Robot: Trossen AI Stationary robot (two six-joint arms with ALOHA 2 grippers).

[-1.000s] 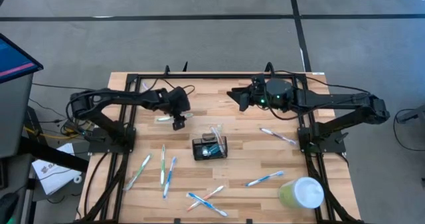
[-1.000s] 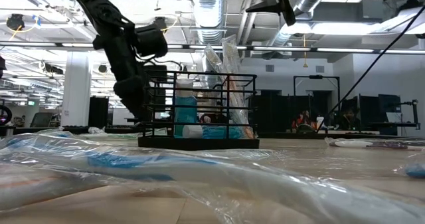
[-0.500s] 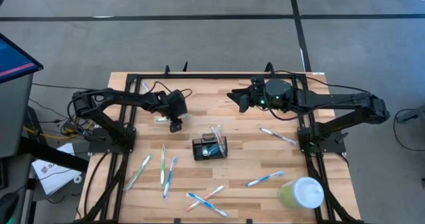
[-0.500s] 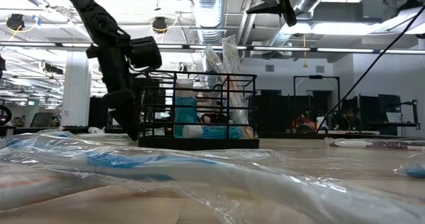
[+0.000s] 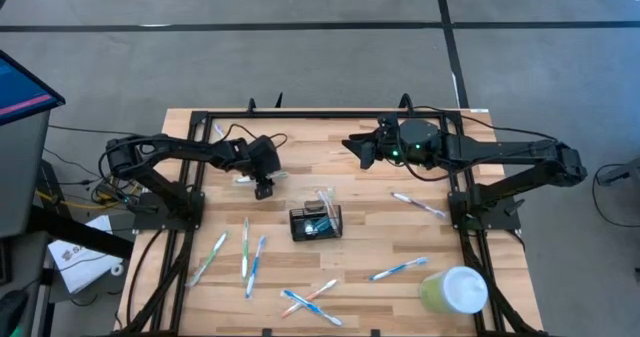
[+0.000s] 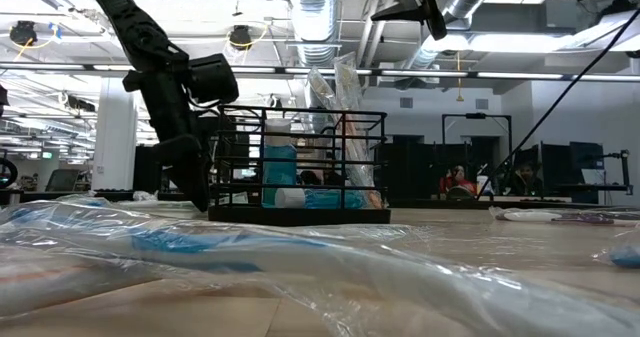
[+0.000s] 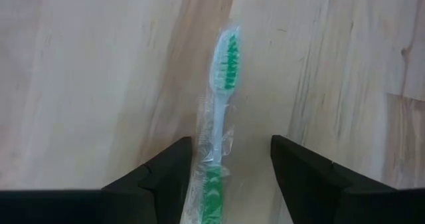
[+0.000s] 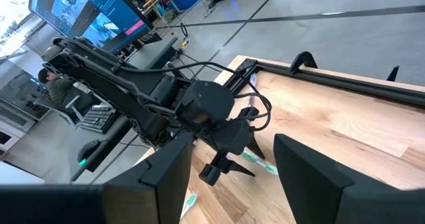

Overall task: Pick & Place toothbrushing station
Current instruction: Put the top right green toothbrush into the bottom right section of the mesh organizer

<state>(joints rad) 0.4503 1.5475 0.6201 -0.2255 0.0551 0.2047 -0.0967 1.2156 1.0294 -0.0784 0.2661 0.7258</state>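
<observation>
The holder (image 5: 316, 223) is set near the middle of the table (image 5: 330, 147), a small black box with thin bars. Seen from above, its long side is laid across the table from left to right, turned just a little. Its open top is pointed up, and a few wrapped things are seen standing in it, leaning a bit. In the low view the holder (image 6: 300, 164) is seen flat on the wood, upright. The left gripper (image 5: 263, 188) is held low over the table, up and to the left of the holder and apart from it. Its fingers are kept apart, and a green and white toothbrush (image 7: 218, 127) in a clear wrapper is seen lying between them on the wood. The brush is not clamped; a gap is seen on each side of it. Its bristle end is pointed away from the gripper. The right gripper (image 5: 354, 144) is held up over the back of the table, well apart from the holder. Its fingers are apart and nothing is held in them. More wrapped toothbrushes are spread on the table: three on the near left (image 5: 245, 249), two crossed at the near edge (image 5: 310, 301), one on the near right (image 5: 398, 269) and one farther back on the right (image 5: 418, 205). A pale green cup (image 5: 454, 291) with a white lid is set at the near right corner.
</observation>
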